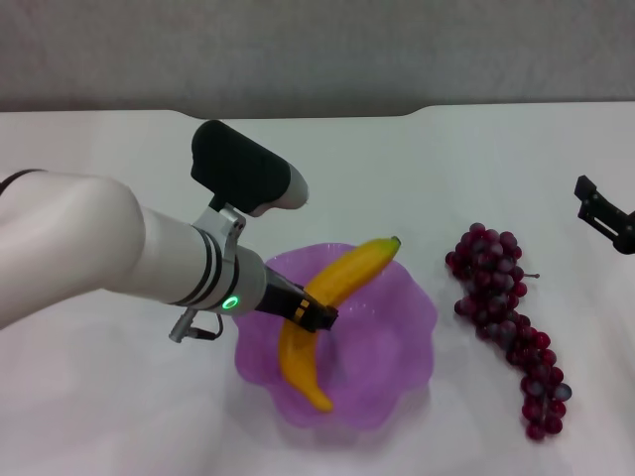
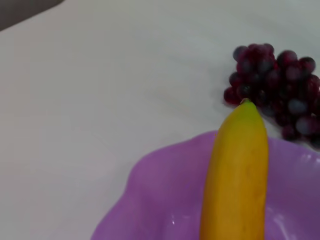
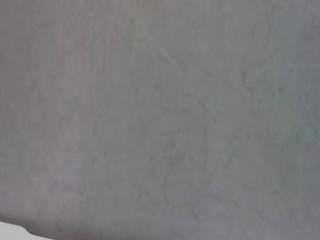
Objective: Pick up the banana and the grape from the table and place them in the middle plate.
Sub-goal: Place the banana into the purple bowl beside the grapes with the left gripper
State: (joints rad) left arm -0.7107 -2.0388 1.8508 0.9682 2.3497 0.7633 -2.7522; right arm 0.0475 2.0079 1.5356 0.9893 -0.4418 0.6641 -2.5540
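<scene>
A plain white desk [image 1: 119,416] fills the scene, running back to a grey wall [image 1: 317,50] along its far edge. Nearest the robot sits the middle plate [image 1: 397,347], a translucent purple dish with a wavy rim, set about centre on the desk. The banana [image 1: 332,297] lies across it, one end low over the plate's near part and the green-tipped end reaching up over the far rim, pointing toward the grapes. The left claw [image 1: 308,313] comes in from the left over the plate and is closed around the banana's middle, its dark fingers pressed to the yellow skin; whether the fruit already rests on the plate floor or hangs just above it cannot be told. In the left wrist view the banana [image 2: 235,175] runs along over the purple plate [image 2: 150,200], its tip aimed at the grape [image 2: 272,85]. To the right of the plate, on the bare desk and apart from its rim, the grape [image 1: 511,322] bunch stretches from near to far, dark red and glossy. Farther right, at the edge of the head view, the right claw [image 1: 605,216] hangs above the desk, holding nothing; how far its fingers are spread cannot be told.
</scene>
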